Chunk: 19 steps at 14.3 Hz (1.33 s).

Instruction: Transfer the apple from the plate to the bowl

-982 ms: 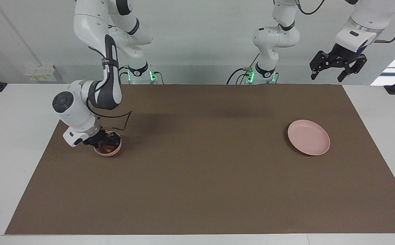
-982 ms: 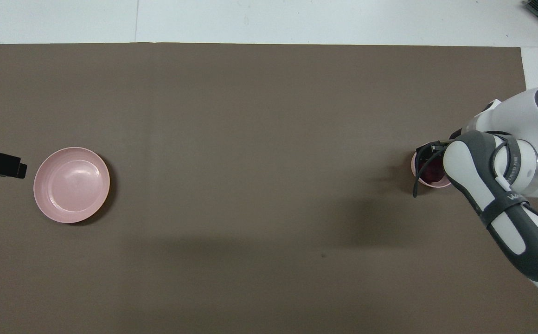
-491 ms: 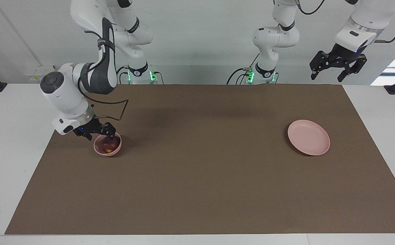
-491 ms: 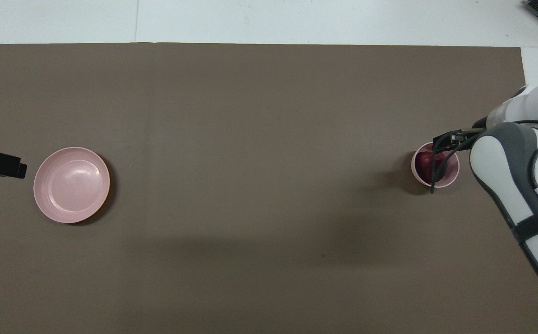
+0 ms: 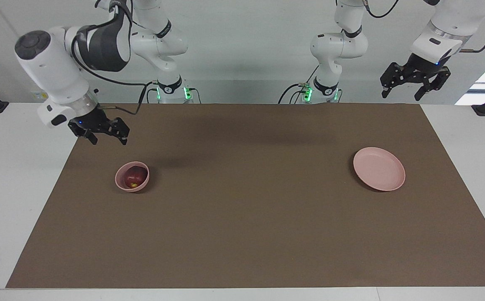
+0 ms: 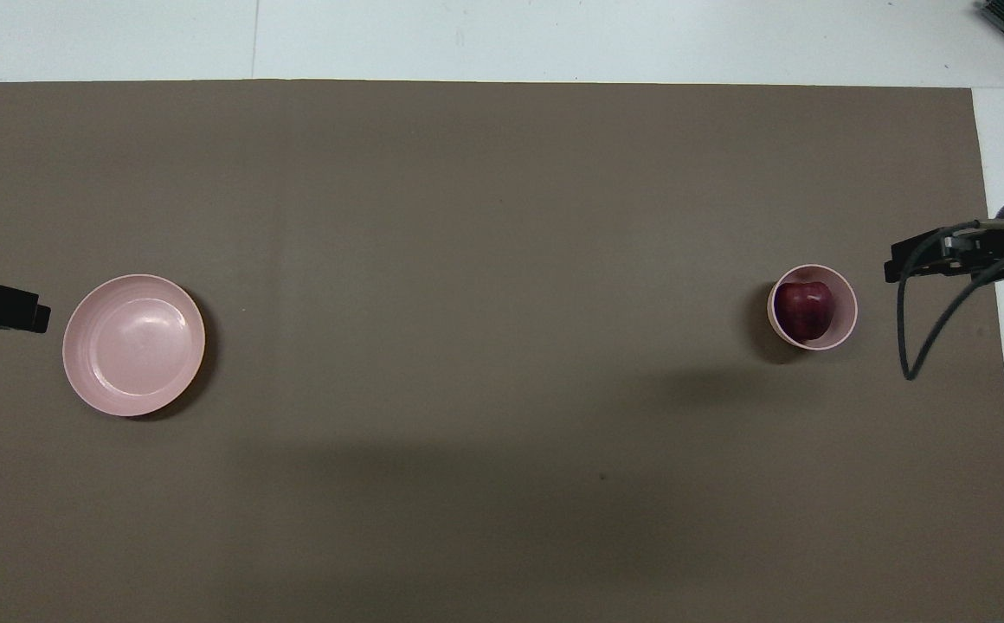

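Apple (image 5: pixel 133 176) is seated in bowl (image 5: pixel 121 182), lower left; emptied, spread right gripper (image 5: pixel 108 137) is best raised straight clear.

Dark red apple (image 5: pixel 134 176); pink bowl (image 5: pixel 122 182); brown mat (image 5: pixel 242 234)

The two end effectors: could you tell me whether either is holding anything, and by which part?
Nothing is held. The right end effector and left end effector are both open and empty; the apple lies in the bowl.

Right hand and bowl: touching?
Apart. The facing view shows the right hand raised, open, with bare brown mat between it and the bowl holding the apple.
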Tool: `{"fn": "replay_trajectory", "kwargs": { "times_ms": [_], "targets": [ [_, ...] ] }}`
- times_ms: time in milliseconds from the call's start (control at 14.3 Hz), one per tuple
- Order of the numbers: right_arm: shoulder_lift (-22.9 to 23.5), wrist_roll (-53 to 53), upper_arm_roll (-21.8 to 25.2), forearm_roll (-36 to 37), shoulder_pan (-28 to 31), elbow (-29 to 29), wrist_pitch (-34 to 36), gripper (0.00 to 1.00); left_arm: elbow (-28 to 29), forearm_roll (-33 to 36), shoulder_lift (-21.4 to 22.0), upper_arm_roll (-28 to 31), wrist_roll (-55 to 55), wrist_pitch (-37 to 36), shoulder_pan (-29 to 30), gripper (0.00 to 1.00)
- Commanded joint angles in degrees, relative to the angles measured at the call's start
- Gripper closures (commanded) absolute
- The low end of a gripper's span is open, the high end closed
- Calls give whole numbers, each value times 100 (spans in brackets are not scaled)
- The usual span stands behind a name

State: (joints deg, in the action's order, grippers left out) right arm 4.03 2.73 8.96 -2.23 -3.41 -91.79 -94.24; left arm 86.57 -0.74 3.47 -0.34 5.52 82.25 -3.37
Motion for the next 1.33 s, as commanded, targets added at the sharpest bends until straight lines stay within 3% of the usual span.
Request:
{"fn": "replay_trajectory", "kwargs": {
  "times_ms": [0,210,351,561,1262],
  "targets": [
    [-33,-115,-18,162,25,520,545,0,-35,74,31,60,2,-122,-76,0],
    [-182,-124,-26,171,16,969,1187,0,-26,65,40,60,2,-191,-76,0],
    [-489,-124,-35,223,16,970,1223,0,-26,74,84,69,11,-446,-85,0],
    [-841,-46,-97,259,78,672,1250,0,-79,56,22,95,-33,-456,-129,0],
    [-1070,263,-123,513,7,294,1171,0,-140,21,22,78,-42,-500,12,0]
  ]
}}
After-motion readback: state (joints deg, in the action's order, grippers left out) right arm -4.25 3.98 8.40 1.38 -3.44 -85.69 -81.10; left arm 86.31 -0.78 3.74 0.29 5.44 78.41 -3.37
